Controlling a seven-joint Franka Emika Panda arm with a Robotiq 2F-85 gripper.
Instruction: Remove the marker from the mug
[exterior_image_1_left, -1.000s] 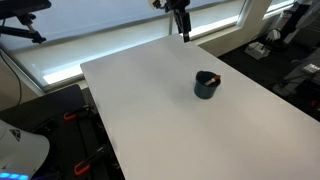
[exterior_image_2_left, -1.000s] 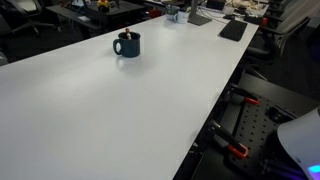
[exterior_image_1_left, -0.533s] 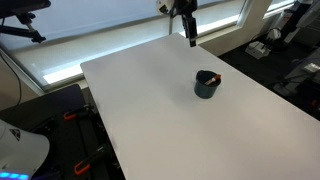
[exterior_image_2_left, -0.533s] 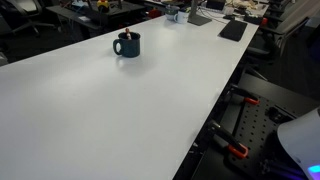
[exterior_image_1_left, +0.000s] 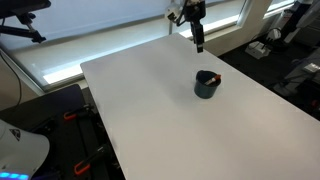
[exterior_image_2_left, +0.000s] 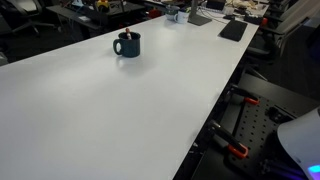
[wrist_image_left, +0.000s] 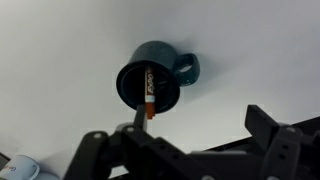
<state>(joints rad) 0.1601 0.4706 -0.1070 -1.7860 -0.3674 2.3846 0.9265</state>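
- One mug, dark blue-grey, squat, upright on the white surface. In the wrist view its handle points right. In both exterior views it stands near one edge of the surface.
- One marker, reddish with a pale label, inside the mug. It leans against the rim, and in the wrist view its lower end juts just past the rim toward the bottom of the picture. In an exterior view only a small reddish tip shows above the rim.
- One gripper, hanging in the air over the far part of the surface, beyond the mug and well apart from it. In the wrist view the gripper has its two fingers spread wide with nothing between them: open and empty. The mug and marker sit above the left finger in that picture.
- Contact: none. The gripper touches neither mug nor marker.
- Progress, as judged: nothing of the removal is done, since the marker lies in the mug ungrasped. The stage looks like an approach.
- Remaining, as judged: come down over the mug, line the fingers across the marker's jutting end, close on it, lift it clear of the rim without tipping the mug, and set it on the surface.
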